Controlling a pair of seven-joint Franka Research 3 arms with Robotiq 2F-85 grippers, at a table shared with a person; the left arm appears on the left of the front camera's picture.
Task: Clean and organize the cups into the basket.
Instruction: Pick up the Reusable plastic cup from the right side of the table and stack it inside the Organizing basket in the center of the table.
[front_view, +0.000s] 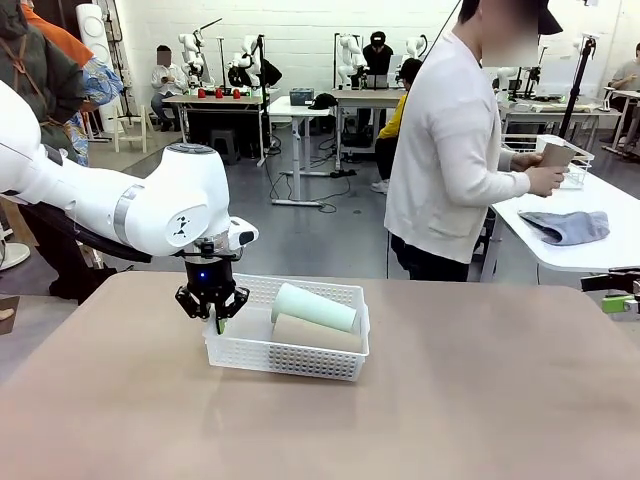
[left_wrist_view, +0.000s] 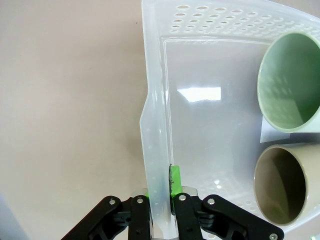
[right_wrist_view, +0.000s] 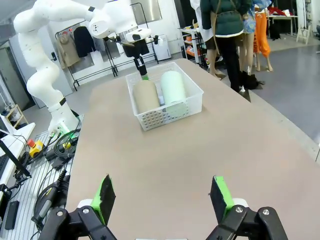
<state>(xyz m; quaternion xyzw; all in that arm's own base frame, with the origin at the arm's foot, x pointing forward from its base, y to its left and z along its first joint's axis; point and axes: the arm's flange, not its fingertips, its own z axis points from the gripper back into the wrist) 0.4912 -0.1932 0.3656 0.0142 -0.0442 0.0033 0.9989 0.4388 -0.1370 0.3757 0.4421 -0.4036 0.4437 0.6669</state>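
While its two fingers (left_wrist_view: 175, 181) pinch one on each side of the thin plastic, the left gripper (front_view: 212, 318) is clamped shut on the left wall of the white basket (front_view: 300, 362), pointing straight down from the arm above. In the left wrist view that wall (left_wrist_view: 156, 120) runs up between the green pads. Inside, toward the basket's right half, two cups lie on their sides with mouths facing left: the tan cup (front_view: 318, 334) on the near side and the mint green cup (front_view: 315, 307) just beyond it, with a narrow gap between them. The basket sits left of centre on the brown table (front_view: 450, 410). Well off to the right, the right gripper (right_wrist_view: 162, 192) hovers over the table with jaws spread wide, holding nothing. At the far right a person stands turned toward a white side table, a hand (front_view: 545, 180) around another tan cup (front_view: 555, 154), with a grey cloth (front_view: 565, 227) lying nearby.
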